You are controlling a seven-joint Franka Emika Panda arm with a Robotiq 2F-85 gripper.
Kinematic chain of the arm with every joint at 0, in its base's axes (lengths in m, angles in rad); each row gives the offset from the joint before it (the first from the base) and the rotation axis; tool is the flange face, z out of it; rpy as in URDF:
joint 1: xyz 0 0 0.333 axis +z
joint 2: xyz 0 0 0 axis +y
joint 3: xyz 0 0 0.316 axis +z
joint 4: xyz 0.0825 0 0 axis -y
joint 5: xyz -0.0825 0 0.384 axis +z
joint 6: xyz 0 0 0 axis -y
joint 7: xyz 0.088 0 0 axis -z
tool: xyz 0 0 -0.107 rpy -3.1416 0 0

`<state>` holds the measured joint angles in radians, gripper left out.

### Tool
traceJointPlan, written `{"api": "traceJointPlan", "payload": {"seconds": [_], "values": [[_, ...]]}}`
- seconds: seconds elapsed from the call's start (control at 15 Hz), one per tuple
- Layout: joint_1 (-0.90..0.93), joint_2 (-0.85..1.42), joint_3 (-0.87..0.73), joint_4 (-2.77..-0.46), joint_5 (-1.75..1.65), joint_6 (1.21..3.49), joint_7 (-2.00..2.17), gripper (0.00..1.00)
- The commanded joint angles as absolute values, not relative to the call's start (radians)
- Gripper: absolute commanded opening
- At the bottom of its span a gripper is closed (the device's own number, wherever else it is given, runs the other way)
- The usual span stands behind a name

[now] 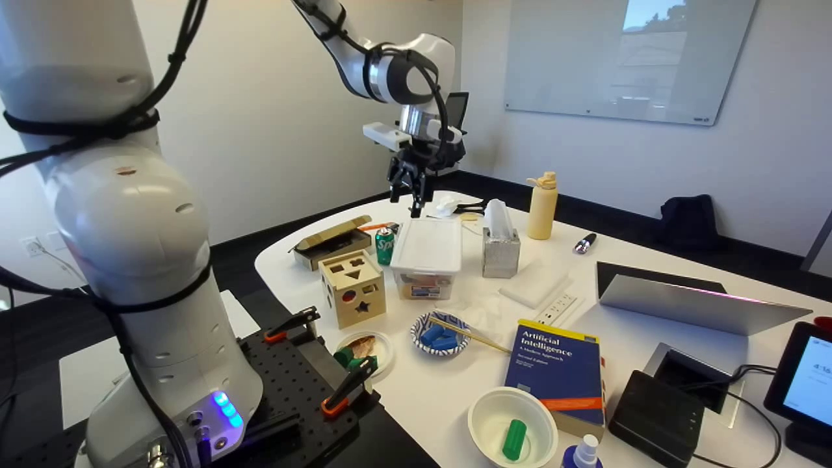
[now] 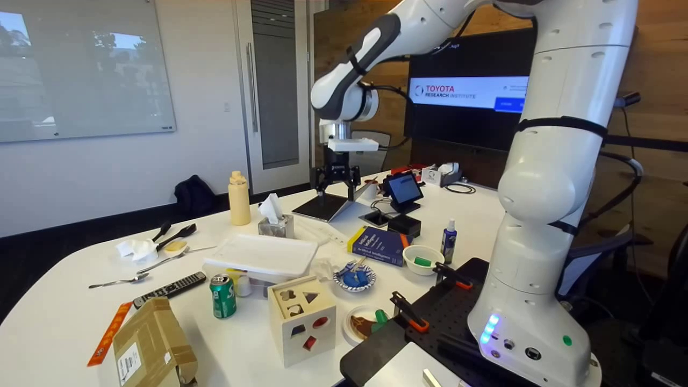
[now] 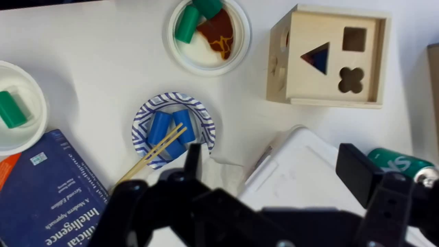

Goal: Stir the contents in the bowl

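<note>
The bowl (image 3: 140,127), small with a blue-and-white patterned rim, sits on the table and shows in both exterior views, as the bowl (image 1: 418,330) and the bowl (image 2: 372,281). Several blue blocks (image 3: 159,127) lie inside it. Two thin wooden chopsticks (image 3: 137,166) lean over its rim, tips on the blocks and the rest reaching out toward the book. High above the table hangs my gripper (image 1: 405,203), open, with nothing between its fingers. In the wrist view the gripper (image 3: 274,166) is over the lidded plastic box, and the bowl lies off to its left.
The box's white lid (image 1: 429,244) rises beside the bowl. Around stand a wooden shape sorter (image 1: 354,289), a green can (image 2: 223,296), a tissue box (image 1: 500,255), a thick blue book (image 1: 556,364), a white bowl (image 1: 478,426) with a green block, and a plate (image 3: 205,71).
</note>
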<state>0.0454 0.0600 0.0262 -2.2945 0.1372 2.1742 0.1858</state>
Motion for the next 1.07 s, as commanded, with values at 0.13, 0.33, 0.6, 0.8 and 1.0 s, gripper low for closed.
{"api": "traceJointPlan", "payload": {"seconds": [0.13, 0.33, 0.6, 0.8, 1.0], "values": [[0.017, 0.153, -0.024, -2.388, 0.134, 2.459, 0.343, 1.0], [-0.005, 0.185, -0.059, -2.425, 0.162, 2.584, 0.383, 1.0], [-0.047, 0.239, -0.077, -2.462, 0.267, 2.664, 0.374, 1.0], [-0.074, 0.298, -0.06, -2.478, 0.361, 2.706, 0.345, 1.0], [-0.105, 0.372, -0.017, -2.474, 0.464, 2.77, 0.288, 1.0]]}}
